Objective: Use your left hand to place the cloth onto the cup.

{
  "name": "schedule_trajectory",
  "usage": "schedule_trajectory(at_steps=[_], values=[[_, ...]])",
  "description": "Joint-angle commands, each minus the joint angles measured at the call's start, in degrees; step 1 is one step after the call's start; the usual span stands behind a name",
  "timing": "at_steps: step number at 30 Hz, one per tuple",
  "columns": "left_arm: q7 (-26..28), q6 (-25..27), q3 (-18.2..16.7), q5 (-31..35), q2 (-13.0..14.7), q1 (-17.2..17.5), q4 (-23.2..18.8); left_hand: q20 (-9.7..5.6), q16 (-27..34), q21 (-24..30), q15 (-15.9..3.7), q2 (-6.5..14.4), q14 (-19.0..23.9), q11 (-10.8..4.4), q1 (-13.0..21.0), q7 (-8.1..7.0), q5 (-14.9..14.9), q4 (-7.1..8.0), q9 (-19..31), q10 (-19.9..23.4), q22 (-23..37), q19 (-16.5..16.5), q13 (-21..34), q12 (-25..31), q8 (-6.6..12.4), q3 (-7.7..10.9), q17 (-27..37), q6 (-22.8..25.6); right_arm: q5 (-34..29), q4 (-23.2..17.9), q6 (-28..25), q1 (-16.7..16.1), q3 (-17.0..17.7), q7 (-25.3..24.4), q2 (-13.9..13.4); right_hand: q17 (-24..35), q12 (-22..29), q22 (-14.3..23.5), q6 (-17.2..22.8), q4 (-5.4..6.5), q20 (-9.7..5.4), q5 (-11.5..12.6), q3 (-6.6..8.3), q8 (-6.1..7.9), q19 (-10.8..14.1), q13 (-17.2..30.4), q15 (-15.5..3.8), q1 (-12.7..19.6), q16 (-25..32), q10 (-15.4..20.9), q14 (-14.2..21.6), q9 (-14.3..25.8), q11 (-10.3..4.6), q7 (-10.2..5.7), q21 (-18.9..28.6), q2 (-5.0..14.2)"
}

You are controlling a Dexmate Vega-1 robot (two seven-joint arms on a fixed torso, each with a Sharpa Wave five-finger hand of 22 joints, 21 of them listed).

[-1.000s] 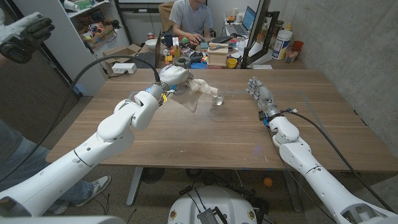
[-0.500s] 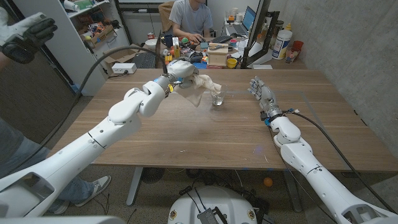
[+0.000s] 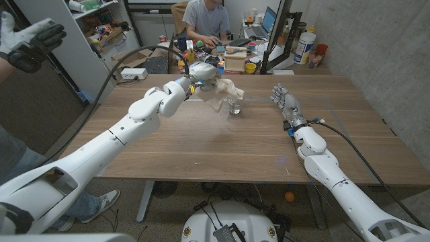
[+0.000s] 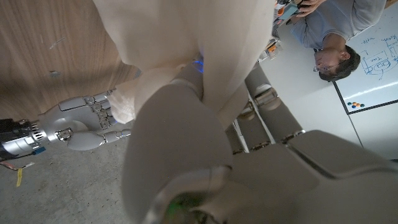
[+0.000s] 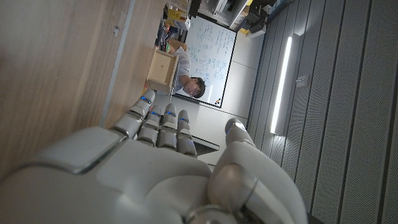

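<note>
In the upper middle of the head view the robot's white left hand [image 3: 203,72] is raised above the brown wood-grain tabletop [image 3: 201,148], its fingers closed around a crumpled cream-white cloth [image 3: 224,93]. The cloth hangs in loose folds from the hand toward the right of the frame, and its lower edge droops just beside and above a small clear glass cup [image 3: 234,107] that stands upright on the tabletop a little right of the frame's centre; whether the fabric touches the rim I cannot tell. In the left wrist view the same cloth [image 4: 186,37] falls across the palm side of the left hand [image 4: 186,143] and between its fingers [image 4: 267,99], which pinch the fabric, with the wood grain showing in that frame's upper left. The right hand [image 3: 285,104] sits in the right half of the head view, well apart from the cup, its fingers apart and holding nothing; it also shows small at the left edge of the left wrist view [image 4: 81,121]. In the right wrist view the right hand [image 5: 155,168] shows its palm side, the fingers [image 5: 163,124] reaching out side by side along the tabletop edge with nothing in them. Behind the tabletop, at the top of the head view, a person in a grey shirt [image 3: 205,20] sits at a cluttered desk [image 3: 228,57].
</note>
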Motion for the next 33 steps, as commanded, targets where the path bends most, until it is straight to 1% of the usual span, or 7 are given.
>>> schedule_trajectory(at_steps=[1,3,10,12,26,31,33], values=[[0.1,-3.8,3.9,0.4,-3.0,-5.7,5.8,0.14,-0.3,-0.1,-5.80,1.5,3.3,-2.68,1.1,1.92,0.2,1.40,0.0,2.6,0.0,-0.4,11.2,0.0,0.34,1.16,0.5,3.0,0.4,2.2,1.1,0.2,0.5,0.8,0.5,0.2,-0.1,0.3,0.5,0.12,0.17,0.2,0.30,0.27,0.3,0.2,-0.03,0.6,0.3,0.3,0.4,0.1,-0.10,-0.04,-0.2,0.06],[0.3,-4.2,4.2,0.3,-3.4,-6.2,6.5,0.13,-0.3,-0.1,-5.77,1.5,3.4,-2.92,1.1,1.69,0.2,1.40,0.0,2.8,0.0,-0.4,11.1,-0.1,0.38,1.14,0.6,3.0,0.6,2.5,1.2,0.1,0.6,0.9,0.6,0.2,-0.1,0.3,0.6,0.12,0.17,0.2,0.30,0.28,0.3,0.2,-0.03,0.6,0.3,0.3,0.4,0.1,-0.13,-0.02,-0.2,0.05],[0.5,-5.3,5.0,-0.6,-4.5,-7.9,8.9,0.06,-0.6,-0.1,-5.78,1.4,3.6,-2.59,1.1,1.66,0.1,1.42,-0.3,2.9,0.0,-0.4,11.2,-0.2,0.45,1.06,0.9,3.2,0.6,2.8,1.1,-0.2,0.8,1.0,0.5,0.2,-0.1,0.3,0.6,0.12,0.15,0.2,0.29,0.29,0.3,0.2,-0.04,0.6,0.3,0.3,0.4,0.1,-0.10,0.02,-0.2,0.04],[0.5,-5.7,5.1,-1.1,-4.9,-8.4,9.7,0.06,-0.7,-0.1,-5.78,1.4,3.6,-2.56,1.1,1.90,0.1,1.41,-0.3,2.8,0.0,-0.4,11.3,-0.2,0.44,1.05,1.0,3.1,0.7,2.9,1.0,-0.3,0.9,0.9,0.5,0.2,-0.1,0.3,0.7,0.12,0.16,0.2,0.30,0.32,0.3,0.2,-0.07,0.6,0.3,0.3,0.4,0.1,-0.11,0.00,-0.2,0.04],[1.1,-8.1,6.6,-3.8,-6.6,-11.5,14.6,-0.02,-1.1,-0.1,-5.81,1.4,3.9,-2.60,1.1,1.91,0.1,1.40,-0.3,3.1,0.1,-0.3,11.3,-0.6,0.62,0.96,1.6,3.0,0.9,4.2,0.9,-0.7,1.4,1.1,0.7,0.2,-0.1,0.3,0.8,0.15,0.10,0.2,0.29,0.31,0.3,0.2,-0.03,0.6,0.3,0.3,0.4,0.1,-0.09,0.08,-0.2,0.04],[1.4,-8.8,7.4,-3.7,-7.1,-12.5,16.2,-0.02,-1.3,-0.1,-5.81,1.4,3.9,-2.73,1.1,1.84,0.1,1.39,-0.5,3.1,0.1,-0.3,11.5,-0.7,0.71,0.90,1.9,3.2,0.7,3.5,1.5,-0.9,1.7,0.9,0.5,0.2,-0.1,0.3,0.8,0.13,0.10,0.2,0.30,0.30,0.3,0.2,-0.11,0.6,0.3,0.3,0.4,0.1,-0.13,0.03,-0.2,0.03],[1.6,-9.3,7.8,-4.0,-7.9,-13.5,17.8,-0.03,-1.4,-0.1,-5.80,1.4,4.0,-2.75,1.1,1.85,0.1,1.39,-0.6,3.2,0.1,-0.3,11.4,-0.7,0.72,0.89,2.0,3.2,0.8,3.3,2.0,-0.8,1.8,1.1,0.5,0.2,-0.1,0.3,0.8,0.13,0.12,0.2,0.30,0.29,0.4,0.2,-0.11,0.6,0.3,0.3,0.4,0.1,-0.13,0.06,-0.2,0.02]])
